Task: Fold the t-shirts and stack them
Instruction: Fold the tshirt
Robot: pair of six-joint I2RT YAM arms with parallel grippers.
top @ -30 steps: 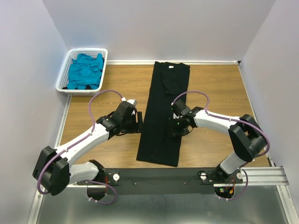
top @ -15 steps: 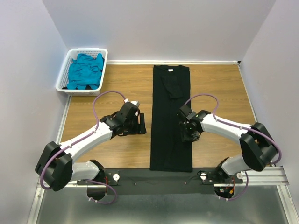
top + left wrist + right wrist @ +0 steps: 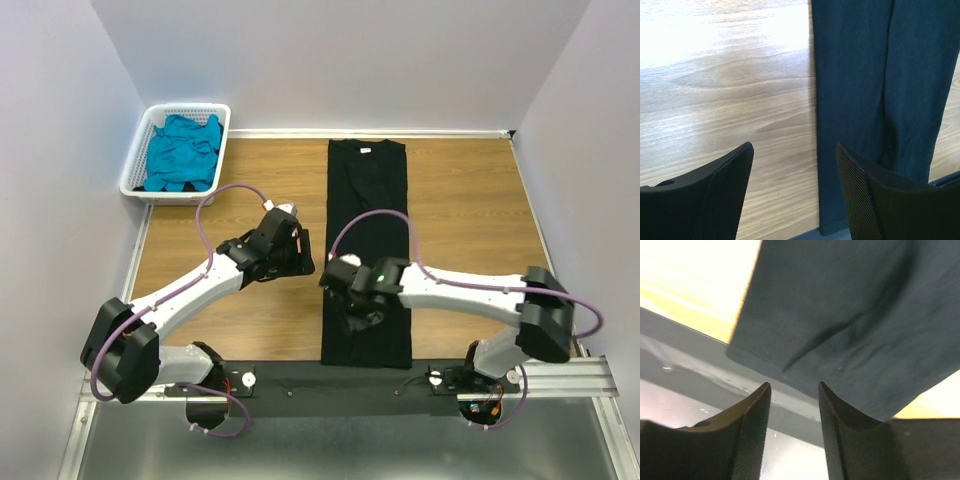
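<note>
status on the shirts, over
Left tool open, empty, over the table beside the black shirt. Right tool open above its near hem. Black shirt lies in a long strip; blue shirt in basket. Nothing in the way.

Matt black cloth t-shirt (image 3: 366, 180) on a smooth, lightly glossy wood-grain table (image 3: 470, 200); white plastic basket (image 3: 190, 107).

From above, the white right arm (image 3: 450, 290) hides part of the long black cloth t-shirt (image 3: 367, 200) toward six o'clock; its twelve-o'clock white label (image 3: 366, 148) is too small to read.

white basket (image 3: 190, 108) at wooden table (image 3: 470, 200) corner
</note>
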